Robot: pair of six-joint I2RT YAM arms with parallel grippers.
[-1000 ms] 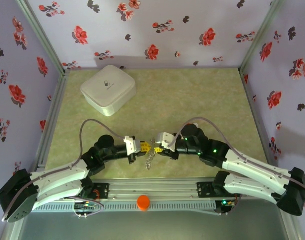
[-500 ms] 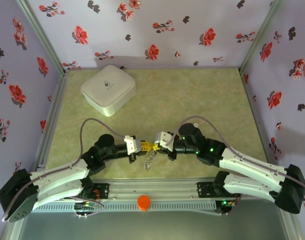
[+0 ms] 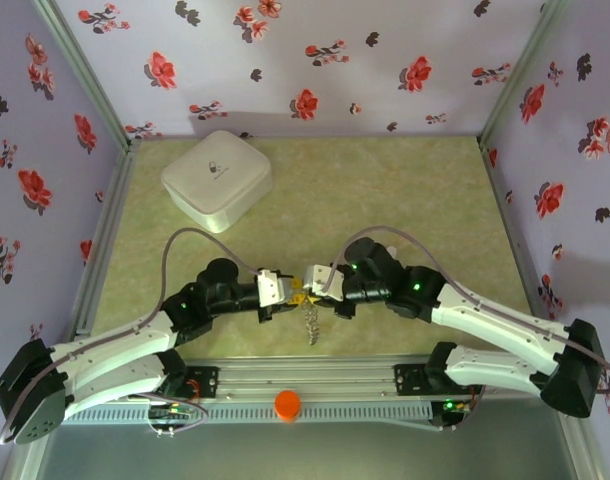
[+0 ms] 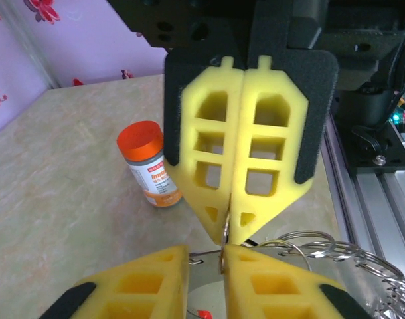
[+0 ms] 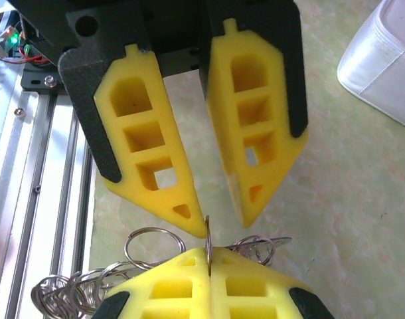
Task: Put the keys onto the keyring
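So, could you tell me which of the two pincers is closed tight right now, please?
The right pincer: its yellow fingers meet on a thin metal piece. The left pincer, facing it, shows a clear gap between its fingers.

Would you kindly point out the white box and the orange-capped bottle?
white box [image 3: 217, 180]: top external view, centre of its lid.
orange-capped bottle [image 4: 153, 176]: left wrist view, on its label.

The table [image 3: 405, 200] has a mottled pale green top, with a metal rail [image 3: 315, 385] along its near edge. A white square box [image 3: 217, 178] lies near the far left corner, turned a little askew. An orange-capped bottle [image 4: 149, 166] stands upright on the top.
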